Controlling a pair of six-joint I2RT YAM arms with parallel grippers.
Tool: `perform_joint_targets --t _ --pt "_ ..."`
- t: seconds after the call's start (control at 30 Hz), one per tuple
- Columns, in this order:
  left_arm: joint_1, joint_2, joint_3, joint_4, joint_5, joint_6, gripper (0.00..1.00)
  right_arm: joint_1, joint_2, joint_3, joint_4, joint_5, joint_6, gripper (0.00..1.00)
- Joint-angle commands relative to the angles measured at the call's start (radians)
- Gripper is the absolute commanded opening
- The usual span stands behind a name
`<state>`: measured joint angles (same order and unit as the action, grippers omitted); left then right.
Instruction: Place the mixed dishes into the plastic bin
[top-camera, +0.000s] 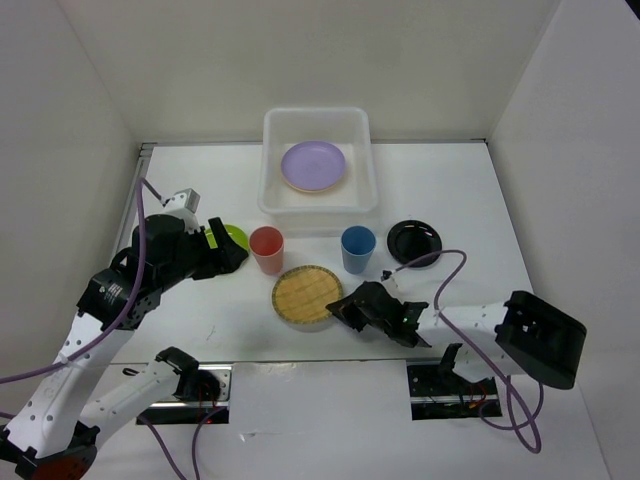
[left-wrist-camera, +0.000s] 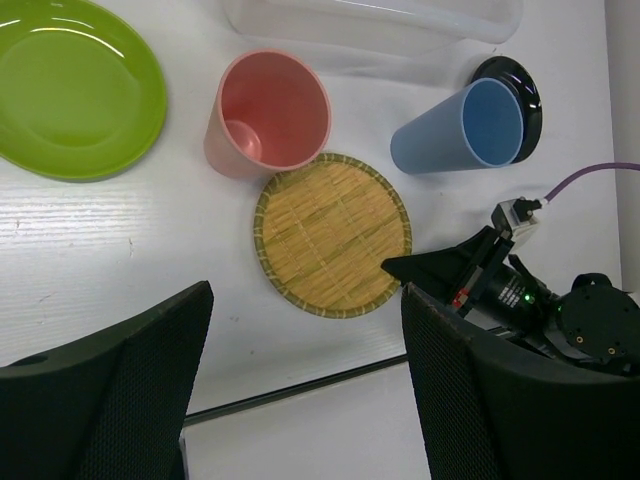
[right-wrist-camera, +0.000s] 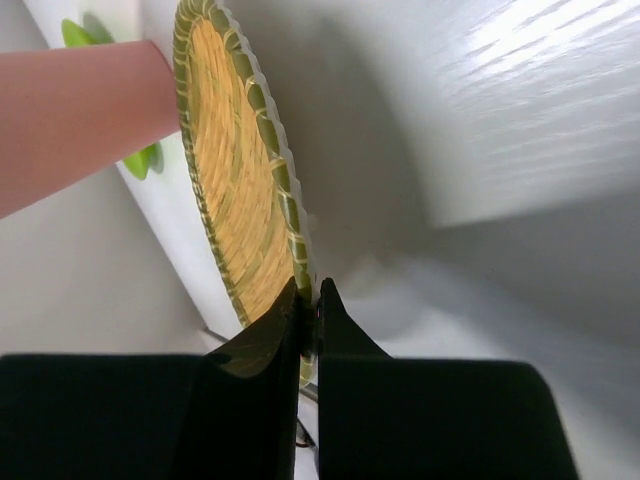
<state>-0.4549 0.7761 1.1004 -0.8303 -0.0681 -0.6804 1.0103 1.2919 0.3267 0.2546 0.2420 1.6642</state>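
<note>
Currently, woven tan plate (top-camera: 303, 292), centre of frame below the plastic bin (top-camera: 315, 112): right gripper (top-camera: 337, 304) pinched shut on its right rim, left gripper (top-camera: 236, 256) spread wide and empty; best lifted level with a firm pinch, clearing the blue cup (top-camera: 357, 249).

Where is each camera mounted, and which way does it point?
Top external: above and behind the robot, looking down; left arm and right arm show, plastic bin beyond.
Left wrist: on the left arm, looking down past the open left gripper at the red cup, blue cup.
Right wrist: on the right arm, looking along the shut right gripper pinching the woven tan plate rim.
Shared: all three show that plate.
</note>
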Motion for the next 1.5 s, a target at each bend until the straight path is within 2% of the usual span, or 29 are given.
perform_joint_targets --t 0.0,0.17,0.33,0.4,0.53,0.7,0.8,0.9,1.03,1.1,1.2,1.3,1.47 --pt "0.005 -0.011 0.023 0.007 -0.01 0.022 0.83 0.007 -0.081 -0.009 -0.291 0.052 -0.065 0.0" --pt "0.005 -0.001 0.023 0.026 -0.001 0.031 0.83 0.007 -0.273 0.048 -0.566 0.043 -0.167 0.0" --pt "0.005 0.008 0.023 0.037 0.011 0.031 0.83 0.007 -0.639 0.07 -0.76 0.005 -0.23 0.0" --pt "0.015 0.017 0.023 0.046 0.02 0.041 0.83 -0.007 -0.747 0.08 -0.772 -0.045 -0.262 0.0" --pt "0.015 0.037 0.033 0.046 0.021 0.051 0.83 -0.018 -0.793 0.132 -0.76 -0.131 -0.326 0.0" --pt "0.015 0.037 0.052 0.046 0.021 0.051 0.83 -0.018 -0.678 0.287 -0.704 -0.233 -0.477 0.0" --pt "0.015 0.037 0.052 0.046 0.021 0.051 0.83 -0.018 -0.591 0.425 -0.683 -0.221 -0.555 0.0" --pt "0.015 0.026 0.052 0.046 0.021 0.051 0.83 -0.07 -0.464 0.558 -0.626 -0.21 -0.645 0.0" --pt "0.015 0.006 0.107 0.046 -0.028 0.051 0.83 -0.243 -0.274 0.641 -0.464 -0.308 -0.722 0.0" --pt "0.015 -0.004 0.14 0.036 -0.047 0.051 0.83 -0.384 -0.205 0.691 -0.379 -0.352 -0.75 0.0" --pt "0.015 -0.015 0.206 0.048 -0.061 0.051 0.83 -0.51 -0.059 0.762 -0.318 -0.368 -0.786 0.0" --pt "0.015 -0.015 0.255 0.069 -0.061 0.051 0.83 -0.579 0.091 0.888 -0.282 -0.395 -0.797 0.0" --pt "0.015 -0.005 0.279 0.06 -0.052 0.071 0.83 -0.608 0.295 1.052 -0.284 -0.395 -0.843 0.0"
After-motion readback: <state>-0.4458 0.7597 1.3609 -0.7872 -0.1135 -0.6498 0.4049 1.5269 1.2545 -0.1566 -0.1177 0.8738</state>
